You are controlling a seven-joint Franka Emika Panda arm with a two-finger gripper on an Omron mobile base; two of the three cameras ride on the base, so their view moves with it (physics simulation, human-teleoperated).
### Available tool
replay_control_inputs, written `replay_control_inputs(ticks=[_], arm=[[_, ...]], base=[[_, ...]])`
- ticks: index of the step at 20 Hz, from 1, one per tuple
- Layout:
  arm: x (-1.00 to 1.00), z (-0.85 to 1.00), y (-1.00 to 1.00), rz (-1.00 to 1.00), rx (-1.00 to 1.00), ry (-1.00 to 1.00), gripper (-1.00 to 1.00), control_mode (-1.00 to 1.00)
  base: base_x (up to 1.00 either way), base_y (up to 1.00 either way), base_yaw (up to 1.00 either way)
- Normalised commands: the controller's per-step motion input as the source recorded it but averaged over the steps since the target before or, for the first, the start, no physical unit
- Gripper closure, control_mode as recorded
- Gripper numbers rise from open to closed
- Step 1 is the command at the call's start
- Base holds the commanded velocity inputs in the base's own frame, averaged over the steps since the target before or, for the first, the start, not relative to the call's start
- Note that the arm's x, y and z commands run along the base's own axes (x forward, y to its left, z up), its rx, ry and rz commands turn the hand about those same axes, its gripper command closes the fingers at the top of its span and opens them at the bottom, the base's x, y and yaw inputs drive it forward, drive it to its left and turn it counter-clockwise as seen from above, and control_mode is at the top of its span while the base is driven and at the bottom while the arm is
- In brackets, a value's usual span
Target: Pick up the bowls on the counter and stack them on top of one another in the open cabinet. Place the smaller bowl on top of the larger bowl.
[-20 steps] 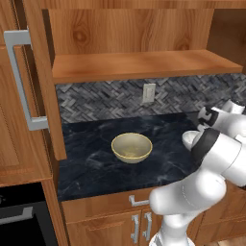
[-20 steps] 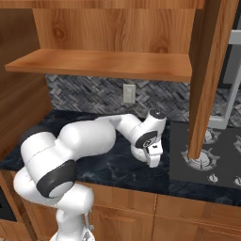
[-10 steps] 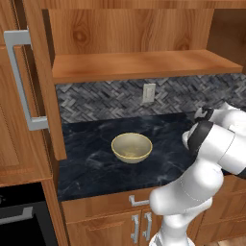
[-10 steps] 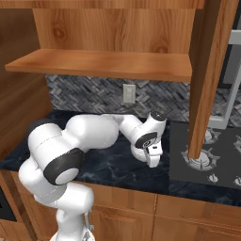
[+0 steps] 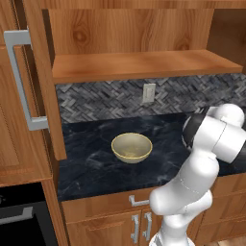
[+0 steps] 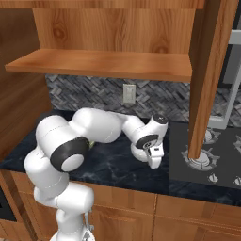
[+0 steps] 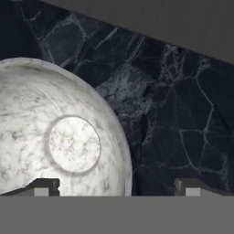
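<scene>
Whitish-grey and veined like marble, the smaller bowl [image 7: 64,137] sits in the left half of the hand view, on the dark tabletop [image 7: 183,114], with your claw [image 7: 118,188] right above it. The claw is spread wide and holds nothing; one fingertip [image 7: 45,186] shows over the bowl's inside at lower left, the other over bare tabletop at lower right, so the bowl's right rim lies between them. Over the last second little has changed at the hand: in the right base view the claw [image 6: 154,160] has stayed low over the tabletop at centre right, easing down slightly, while the arm's elbow has swung round behind it. The larger bowl [image 5: 131,147] has not moved and rests upright mid-frame in the left base view, well apart from the hand, and the open cabinet's shelf [image 5: 139,65] above it is bare. Judge this as lining up for a rim pinch: neither bowl is stacked yet, so you have the whole task ahead.
</scene>
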Motion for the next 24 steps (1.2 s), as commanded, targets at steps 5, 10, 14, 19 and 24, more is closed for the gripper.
replay_control_inputs(ticks=[5, 10, 14, 19, 24], arm=[[0.08, -0.15, -0.08, 0.0, 0.03, 0.01, -1.0, -1.0], [0.03, -0.14, -0.07, 0.0, 0.03, 0.02, -1.0, -1.0], [0.03, -0.13, 0.0, 0.0, 0.02, 0.01, 1.0, -1.0], [-0.01, -0.02, -0.02, 0.0, 0.02, 0.0, 1.0, -1.0], [-0.08, 0.0, 0.0, 0.0, 0.01, -0.02, 1.0, -1.0]], base=[[0.0, 0.0, 0.0], [0.0, 0.0, 0.0], [0.0, 0.0, 0.0], [0.0, 0.0, 0.0], [0.0, 0.0, 0.0]])
